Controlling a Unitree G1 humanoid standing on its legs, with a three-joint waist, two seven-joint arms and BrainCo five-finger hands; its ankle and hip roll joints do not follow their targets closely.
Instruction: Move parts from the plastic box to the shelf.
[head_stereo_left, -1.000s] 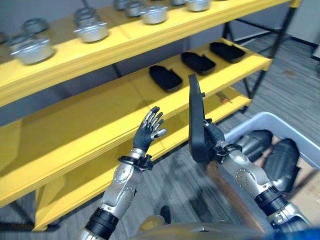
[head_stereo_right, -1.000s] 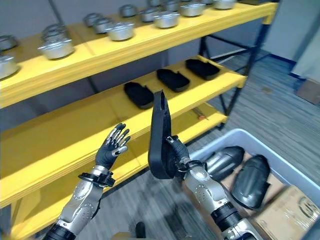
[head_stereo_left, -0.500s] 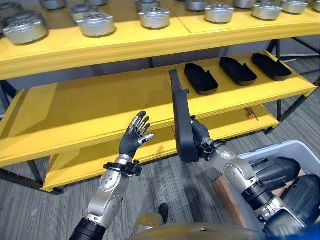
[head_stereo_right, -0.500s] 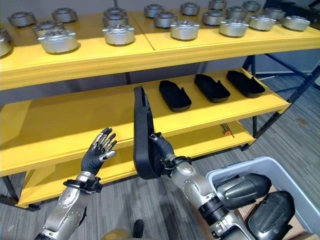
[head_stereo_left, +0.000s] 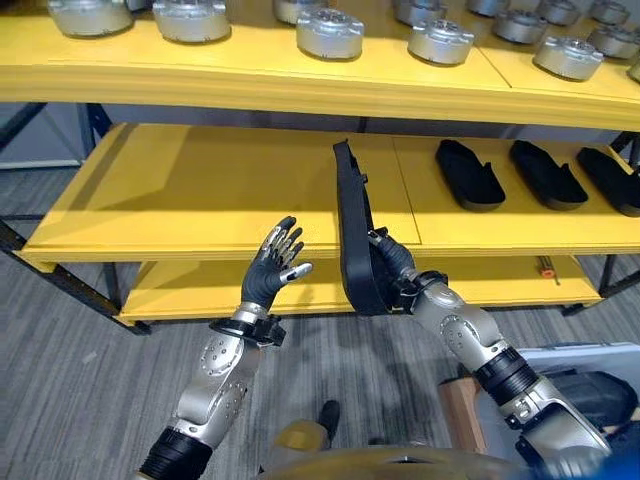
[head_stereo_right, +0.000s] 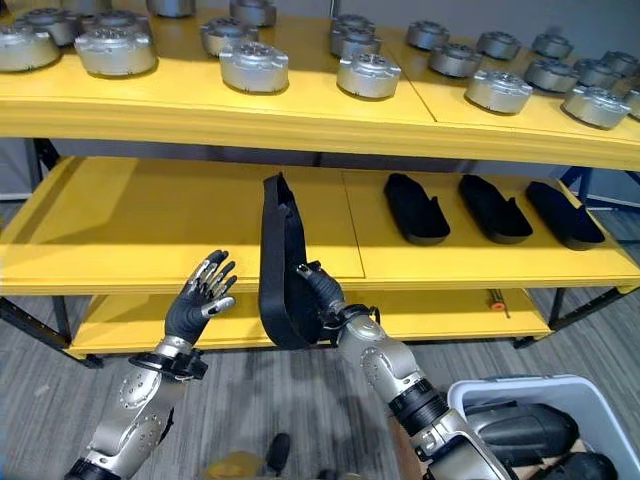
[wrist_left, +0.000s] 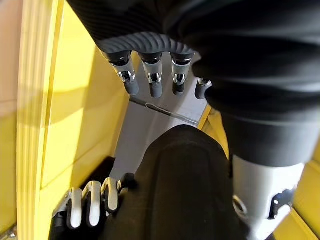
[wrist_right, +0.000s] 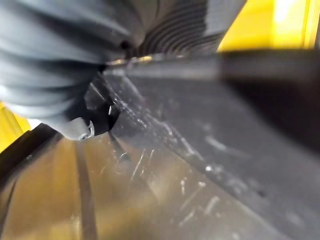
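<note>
While three black parts (head_stereo_right: 417, 208) lie shelved, right hand (head_stereo_left: 392, 268) grips a fourth black part (head_stereo_left: 353, 235) upright before yellow shelf (head_stereo_left: 200, 190); left hand (head_stereo_left: 274, 268) open; plastic box (head_stereo_right: 500, 395) holds more.

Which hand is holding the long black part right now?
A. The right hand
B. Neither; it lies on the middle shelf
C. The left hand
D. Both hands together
A. The right hand has its fingers curled round the lower end of the black part, holding it upright in front of the shelf, while the left hand is raised beside it with straight fingers, holding nothing.
</note>
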